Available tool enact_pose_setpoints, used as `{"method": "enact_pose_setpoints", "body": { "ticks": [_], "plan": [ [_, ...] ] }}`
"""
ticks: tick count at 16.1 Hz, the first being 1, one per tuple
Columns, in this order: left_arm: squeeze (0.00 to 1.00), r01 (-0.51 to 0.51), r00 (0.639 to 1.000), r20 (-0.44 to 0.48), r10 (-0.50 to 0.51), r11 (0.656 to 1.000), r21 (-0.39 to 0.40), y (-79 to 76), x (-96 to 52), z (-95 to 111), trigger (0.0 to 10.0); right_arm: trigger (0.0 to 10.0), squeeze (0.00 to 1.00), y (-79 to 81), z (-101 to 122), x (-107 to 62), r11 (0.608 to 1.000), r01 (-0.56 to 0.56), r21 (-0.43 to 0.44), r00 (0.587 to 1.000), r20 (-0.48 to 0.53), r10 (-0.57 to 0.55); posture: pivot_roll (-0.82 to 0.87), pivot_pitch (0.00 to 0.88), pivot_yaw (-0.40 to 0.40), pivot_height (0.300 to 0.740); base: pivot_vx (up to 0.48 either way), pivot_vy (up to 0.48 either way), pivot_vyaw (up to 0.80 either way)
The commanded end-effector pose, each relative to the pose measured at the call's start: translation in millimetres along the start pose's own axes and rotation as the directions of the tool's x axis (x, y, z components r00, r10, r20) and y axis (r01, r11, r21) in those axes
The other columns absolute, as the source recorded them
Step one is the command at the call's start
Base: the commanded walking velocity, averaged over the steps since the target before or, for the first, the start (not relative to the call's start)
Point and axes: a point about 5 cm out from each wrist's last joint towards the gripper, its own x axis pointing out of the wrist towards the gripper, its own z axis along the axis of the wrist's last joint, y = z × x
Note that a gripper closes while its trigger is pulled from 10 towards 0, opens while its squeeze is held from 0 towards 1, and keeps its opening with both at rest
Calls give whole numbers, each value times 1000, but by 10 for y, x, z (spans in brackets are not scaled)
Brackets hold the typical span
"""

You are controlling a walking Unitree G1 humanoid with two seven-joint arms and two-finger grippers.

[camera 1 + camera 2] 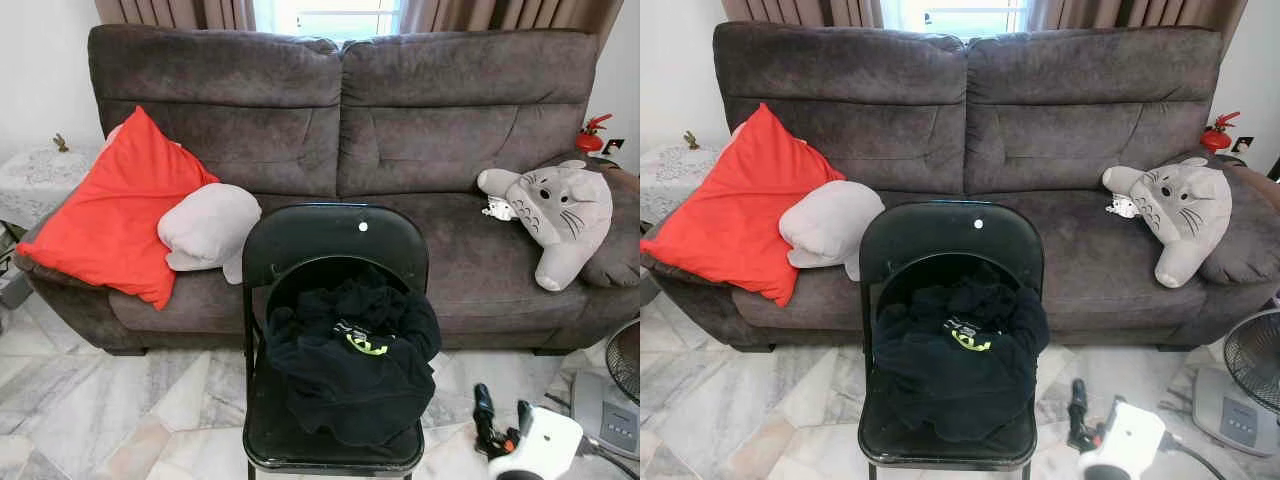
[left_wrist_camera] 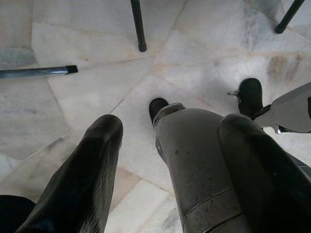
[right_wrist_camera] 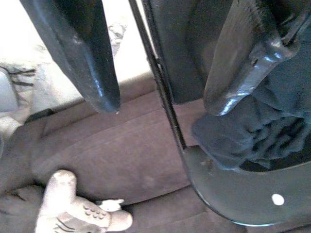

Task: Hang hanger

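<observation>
A black folding chair stands on the marble floor in front of the sofa. On its seat lies a crumpled black garment with a yellow-green logo; its folds hide whatever lies inside. My right gripper is low at the chair's right side, open, holding nothing. In the right wrist view its fingers frame the chair's rim and the garment from a short distance. My left gripper hangs open over the floor beside my own leg.
A dark grey sofa carries a red cushion, a pale grey pillow and a grey plush toy. A fan stands at the right, a lace-covered side table at the left. Chair legs stand near my left side.
</observation>
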Motion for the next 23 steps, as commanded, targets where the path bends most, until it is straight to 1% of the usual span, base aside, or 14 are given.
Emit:
{"method": "enact_pose_setpoints", "body": {
  "ticks": [1,2,3,4,5,6,7,10,12,14,16,17,19,23],
  "plan": [
    [0,-1,999,-41,1,1000,0,11,-22,-106,10000,10000,1000,36,10,24,1000,-19,10,1000,7,19,-21,0,28,740,0,0,0],
    [0,0,999,-40,0,1000,2,9,-22,-105,10000,10000,1000,50,-4,63,999,-34,14,999,-2,34,-17,0,29,740,0,0,0],
    [0,0,999,-39,0,1000,3,8,-21,-103,10000,10000,847,77,-3,106,998,-60,13,998,-5,60,-17,0,29,740,0,0,0],
    [0,-1,999,-39,1,1000,3,8,-21,-103,10000,10000,51,94,4,129,997,-76,5,997,-4,76,-17,0,29,740,0,0,0],
    [0,-2,999,-38,2,1000,6,11,-21,-99,10000,10000,0,157,24,173,992,-128,-11,992,2,128,-18,0,34,740,0,0,0],
    [0,-3,999,-37,3,1000,7,14,-20,-96,10000,10000,0,243,34,192,980,-199,-11,980,3,199,-17,0,35,740,0,0,0],
    [0,-4,999,-37,4,1000,7,16,-20,-95,10000,10000,0,307,37,207,968,-251,19,968,2,251,-18,0,35,740,0,0,0],
    [0,-5,999,-37,5,1000,5,23,-21,-93,10000,10000,0,367,-2,215,957,-287,47,958,-6,287,-11,6,38,740,0,0,0],
    [0,-6,999,-37,6,1000,4,27,-21,-90,10000,10000,0,379,-72,163,952,-294,80,955,-20,296,-10,9,40,740,0,0,0],
    [0,-7,999,-36,7,1000,5,28,-20,-88,10000,10000,0,341,-150,103,949,-276,151,958,-38,284,-12,11,40,740,0,0,0],
    [0,-9,999,-32,9,1000,7,32,-19,-79,10000,10000,0,371,-248,49,919,-300,255,943,-68,326,-13,14,42,740,0,0,0],
    [0,-9,999,-31,10,1000,7,32,-19,-77,10000,10000,0,371,-269,44,914,-297,276,942,-72,327,-13,14,42,740,0,0,0],
    [0,-10,1000,-29,10,1000,8,34,-18,-73,10000,10000,0,342,-288,65,919,-283,274,946,-77,315,-13,16,46,740,0,0,0],
    [0,-13,1000,-27,13,1000,10,37,-18,-67,10000,10000,0,360,-285,111,915,-292,277,943,-76,324,-14,17,46,740,0,0,0]
  ]
}}
